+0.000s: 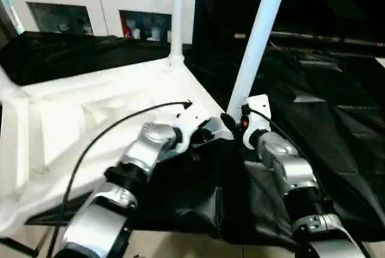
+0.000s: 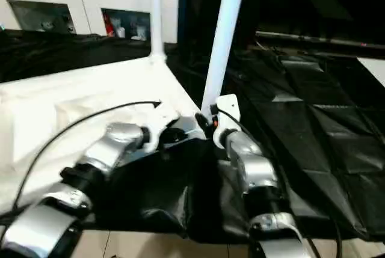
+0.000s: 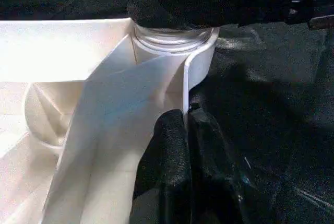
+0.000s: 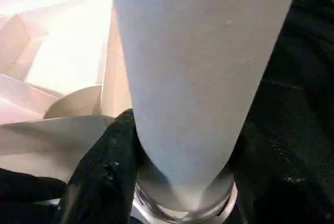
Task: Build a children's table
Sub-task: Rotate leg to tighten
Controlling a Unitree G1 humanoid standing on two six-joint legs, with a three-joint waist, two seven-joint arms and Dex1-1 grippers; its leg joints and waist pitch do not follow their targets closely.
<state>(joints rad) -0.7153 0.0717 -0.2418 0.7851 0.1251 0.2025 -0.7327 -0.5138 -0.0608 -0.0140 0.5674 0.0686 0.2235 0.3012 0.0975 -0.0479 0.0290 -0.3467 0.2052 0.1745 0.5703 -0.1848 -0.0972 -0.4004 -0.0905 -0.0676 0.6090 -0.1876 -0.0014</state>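
The tabletop (image 1: 90,119) was laid upside down, ribbed underside up, on a black cloth (image 1: 325,125) spread over the work surface. Two white legs were seen standing in its corner sockets. The far leg (image 1: 177,11) stood nearly upright at the far corner. The near leg (image 1: 258,35) rose from the near right corner and leaned away to the right.

The left gripper (image 3: 187,130) was held at the near right corner of the tabletop, just below the socket (image 3: 172,38). Its two black fingers (image 3: 167,166) were pressed together, with the thin edge of the tabletop's rim pinched between their tips.

The right gripper (image 4: 172,182) was placed around the base of the near leg, just above the socket collar. One black finger (image 4: 109,172) was seen lying against the side of the leg; the other finger was seen at the opposite side. A firm clamp could not be confirmed, though the leg stood between the fingers. In the left wrist view, a black finger of the right gripper was seen wrapped across the leg just above the socket.

A white cabinet (image 1: 96,5) with glass doors was seen at the back, behind the cloth.
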